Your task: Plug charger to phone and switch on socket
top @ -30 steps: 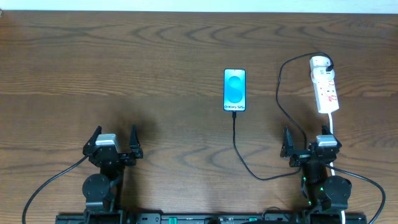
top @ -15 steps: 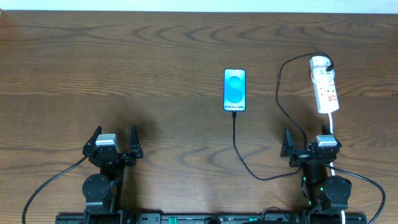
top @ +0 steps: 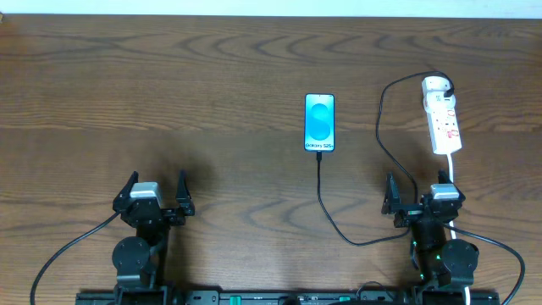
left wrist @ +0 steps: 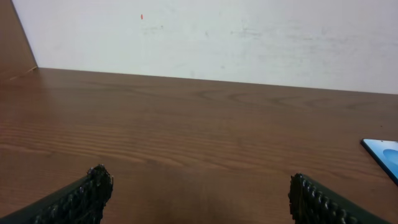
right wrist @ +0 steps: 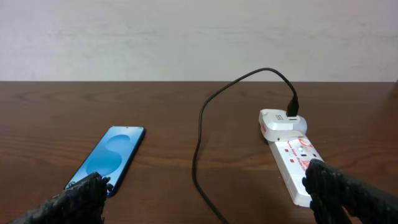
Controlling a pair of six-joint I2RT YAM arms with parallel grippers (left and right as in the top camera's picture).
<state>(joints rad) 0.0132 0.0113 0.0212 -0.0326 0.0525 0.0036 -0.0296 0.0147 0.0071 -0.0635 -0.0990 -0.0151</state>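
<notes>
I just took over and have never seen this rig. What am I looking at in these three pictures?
Two robot arms sit at the near edge of a wooden table. The wide picture looks straight down; the other two come from wrist cameras, dark fingers in the bottom corners. The left end effector and right end effector are open, holding nothing. On the table: a lit phone, a white socket strip, and a black charger cable running from the strip's far end to the phone's near edge.

Left end effector [top: 157, 180] and right end effector [top: 415, 180], jaws wide apart, empty.
</notes>
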